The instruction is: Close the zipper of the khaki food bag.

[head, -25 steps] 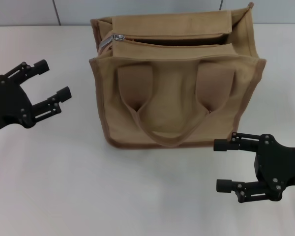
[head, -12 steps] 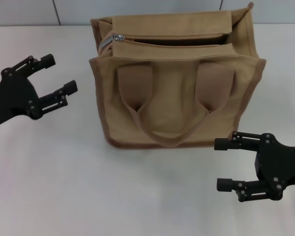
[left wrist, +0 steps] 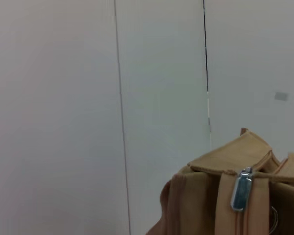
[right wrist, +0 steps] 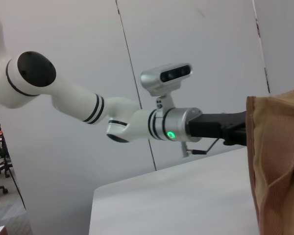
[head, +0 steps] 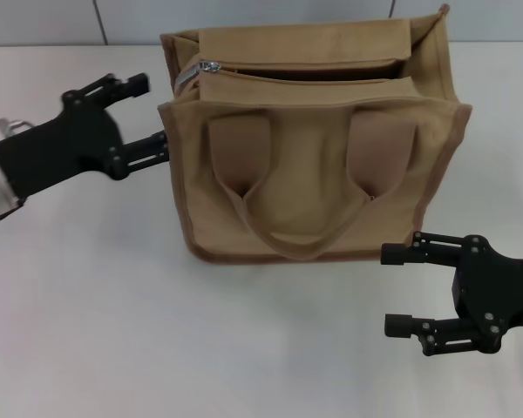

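The khaki food bag (head: 314,174) stands upright at the back middle of the white table, strap handles hanging down its front. Its zipper (head: 305,77) runs along the top and lies open, with the silver pull tab (head: 207,66) at the bag's left end. The tab also shows in the left wrist view (left wrist: 241,191). My left gripper (head: 148,117) is open, right beside the bag's left edge, a little below the tab. My right gripper (head: 399,289) is open and empty, low near the bag's front right corner. The bag's edge shows in the right wrist view (right wrist: 279,161).
The white table (head: 113,305) stretches in front and to the left of the bag. A grey panelled wall (head: 61,19) runs behind it. The left arm (right wrist: 137,125) with its wrist camera shows in the right wrist view.
My left gripper has moved right and a little back, from well left of the bag to right beside its left edge. The right gripper and the bag have not moved.
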Available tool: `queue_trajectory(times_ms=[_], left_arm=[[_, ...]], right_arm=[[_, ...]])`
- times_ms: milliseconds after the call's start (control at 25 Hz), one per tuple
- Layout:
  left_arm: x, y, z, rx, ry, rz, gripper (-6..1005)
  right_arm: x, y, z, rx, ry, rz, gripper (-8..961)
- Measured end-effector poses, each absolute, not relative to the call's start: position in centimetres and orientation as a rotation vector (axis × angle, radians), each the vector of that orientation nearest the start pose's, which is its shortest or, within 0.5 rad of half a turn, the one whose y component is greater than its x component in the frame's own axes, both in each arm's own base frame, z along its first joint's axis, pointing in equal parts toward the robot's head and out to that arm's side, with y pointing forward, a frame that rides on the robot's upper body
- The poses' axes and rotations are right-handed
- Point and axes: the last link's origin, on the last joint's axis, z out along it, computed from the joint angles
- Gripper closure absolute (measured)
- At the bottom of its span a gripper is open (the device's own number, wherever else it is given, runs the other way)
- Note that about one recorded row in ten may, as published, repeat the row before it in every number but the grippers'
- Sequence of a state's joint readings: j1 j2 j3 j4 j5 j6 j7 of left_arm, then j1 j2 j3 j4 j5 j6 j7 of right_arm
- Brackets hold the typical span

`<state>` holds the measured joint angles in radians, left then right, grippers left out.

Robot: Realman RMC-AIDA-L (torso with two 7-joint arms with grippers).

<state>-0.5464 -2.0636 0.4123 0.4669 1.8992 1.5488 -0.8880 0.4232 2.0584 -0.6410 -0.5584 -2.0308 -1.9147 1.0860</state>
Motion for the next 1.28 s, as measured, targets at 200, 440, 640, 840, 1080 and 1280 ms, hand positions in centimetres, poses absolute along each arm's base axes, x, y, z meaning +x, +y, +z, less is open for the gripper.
queue_trajectory(times_ms=[200,440,640,840,1080,1280], left_arm=[[-26.3,35.0,0.8,-2.422,-0.239,-0.852,199],[-26.2,35.1,0.7,-2.428,-0.236,-0.851,201],[-25.9,35.0,0.3,-2.468,-0.214,-0.837,246],[-25.9,35.0,0.3,-2.459,-0.220,-0.845,460],[-25.7,35.2,0.5,-2.441,-0.219,-0.860,689],[-25.5,35.3,0.7,-2.427,-0.218,-0.882,828]], right_arm=[[27.4,25.3,0.1,-2.905,0.357,0.993,134],[27.4,25.3,0.2,-2.903,0.353,0.993,134],[27.5,25.2,0.2,-2.903,0.353,0.995,134],[27.5,25.2,0.2,-2.904,0.353,0.995,134],[27.5,25.2,0.2,-2.904,0.356,0.996,134],[27.5,25.2,0.2,-2.904,0.358,0.996,134]])
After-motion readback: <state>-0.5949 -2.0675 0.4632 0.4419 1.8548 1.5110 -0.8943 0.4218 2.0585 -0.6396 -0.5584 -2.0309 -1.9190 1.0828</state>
